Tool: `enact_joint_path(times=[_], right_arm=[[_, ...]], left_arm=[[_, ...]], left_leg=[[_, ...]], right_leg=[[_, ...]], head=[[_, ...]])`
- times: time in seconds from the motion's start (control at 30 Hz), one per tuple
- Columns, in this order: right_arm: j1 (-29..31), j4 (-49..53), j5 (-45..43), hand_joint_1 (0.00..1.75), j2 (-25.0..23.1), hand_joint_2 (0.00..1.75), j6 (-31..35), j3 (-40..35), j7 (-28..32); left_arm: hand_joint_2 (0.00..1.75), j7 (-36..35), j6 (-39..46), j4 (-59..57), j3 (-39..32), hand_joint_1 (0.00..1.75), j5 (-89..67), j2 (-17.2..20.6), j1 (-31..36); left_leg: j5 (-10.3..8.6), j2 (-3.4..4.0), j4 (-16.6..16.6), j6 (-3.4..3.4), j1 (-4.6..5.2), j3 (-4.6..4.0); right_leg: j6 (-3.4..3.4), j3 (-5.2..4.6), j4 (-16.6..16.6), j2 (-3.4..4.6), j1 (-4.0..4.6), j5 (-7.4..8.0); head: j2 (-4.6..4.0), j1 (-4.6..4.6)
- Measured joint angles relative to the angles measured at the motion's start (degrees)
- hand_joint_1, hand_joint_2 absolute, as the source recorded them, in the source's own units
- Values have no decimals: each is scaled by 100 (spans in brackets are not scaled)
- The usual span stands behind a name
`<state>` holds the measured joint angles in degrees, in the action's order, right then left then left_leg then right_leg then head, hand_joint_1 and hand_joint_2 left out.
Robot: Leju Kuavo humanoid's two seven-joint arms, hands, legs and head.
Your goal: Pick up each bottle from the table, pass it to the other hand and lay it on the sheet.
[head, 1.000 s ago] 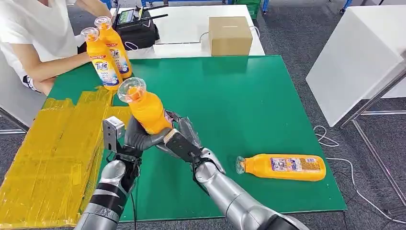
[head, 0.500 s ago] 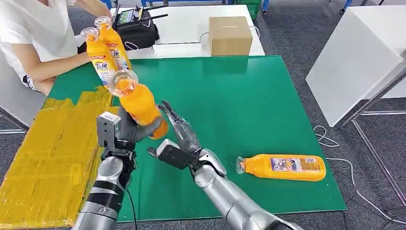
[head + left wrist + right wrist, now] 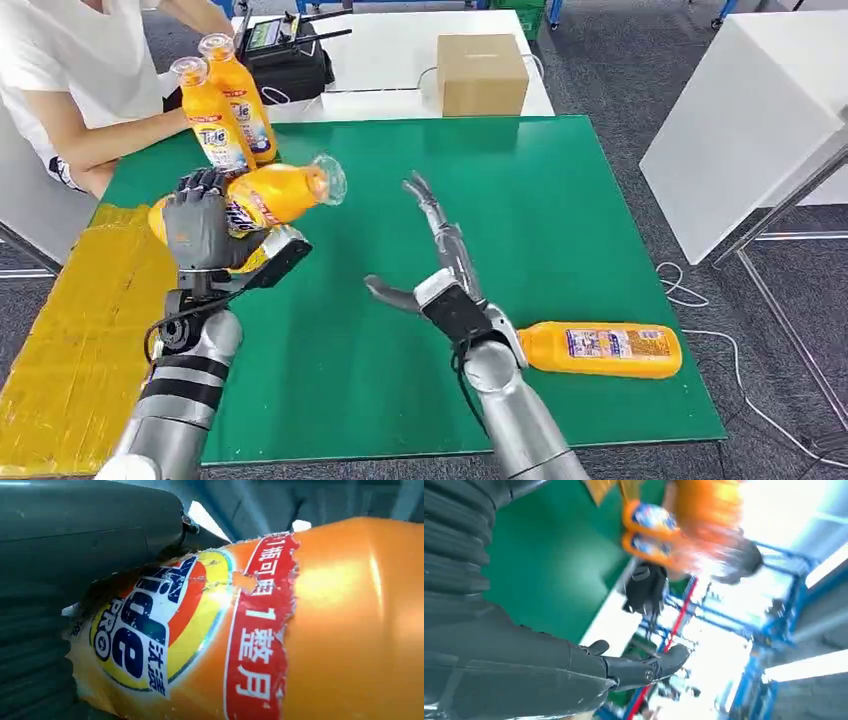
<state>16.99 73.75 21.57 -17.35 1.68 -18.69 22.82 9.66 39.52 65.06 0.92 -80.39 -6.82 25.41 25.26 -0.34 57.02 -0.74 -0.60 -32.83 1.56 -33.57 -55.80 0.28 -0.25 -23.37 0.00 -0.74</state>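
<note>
Sheet (image 3: 70, 340) is lying just below and outward of your left hand (image 3: 203, 232), so you are carrying the load the right way. Green table (image 3: 560, 240) is bearing another bottle (image 3: 600, 349) just beside your right wrist, with two standing bottles (image 3: 222, 110) beyond your left hand. That left hand is wrapping its fingers round the orange bottle (image 3: 268, 194), which is lying almost level, cap pointing toward your right hand (image 3: 440, 265). Right hand is hanging spread and holding nothing. Keep the bottle level, bring it fully over the yellow, lower until it is resting, then loosen your fingers slowly.
</note>
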Motion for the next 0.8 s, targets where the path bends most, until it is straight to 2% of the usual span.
enact_joint_path(times=[0.2, 0.4, 0.53, 0.67, 0.8], right_arm=[[-174, 504, -52, 0, 181, 175, -30, 98, -9], [-204, 629, -201, 0, 251, 175, -90, 124, 22], [-252, 817, -507, 0, 378, 175, -116, 144, 79], [-350, 1101, -664, 0, 551, 175, -83, 271, 125], [-450, 1278, -686, 0, 649, 175, -63, 376, 133]], left_arm=[[175, -109, 19, -367, -118, 175, -293, 288, -5], [175, -245, 26, -579, -159, 175, -561, 365, 39], [175, -980, 26, -984, -26, 175, -929, 691, 97], [175, -1989, 26, -1740, 558, 175, -945, 1222, 288], [175, -2572, 22, -2485, 1037, 175, -951, 1615, 501]], left_leg=[[0, 9, 0, 0, -3, -1], [0, 8, -1, 0, -2, -2], [0, 18, 0, 0, -2, -1], [0, 16, 0, 1, -3, -1], [0, 17, -2, 1, -5, -1]], right_leg=[[0, -6, -1, 10, 2, 0], [0, -5, -1, 9, 2, 0], [-1, -9, -1, 19, 1, 1], [-1, -11, -1, 22, 2, 1], [-1, -12, -3, 24, 3, 1]], head=[[0, 0], [0, 2], [0, 2], [0, 2], [0, 2]])
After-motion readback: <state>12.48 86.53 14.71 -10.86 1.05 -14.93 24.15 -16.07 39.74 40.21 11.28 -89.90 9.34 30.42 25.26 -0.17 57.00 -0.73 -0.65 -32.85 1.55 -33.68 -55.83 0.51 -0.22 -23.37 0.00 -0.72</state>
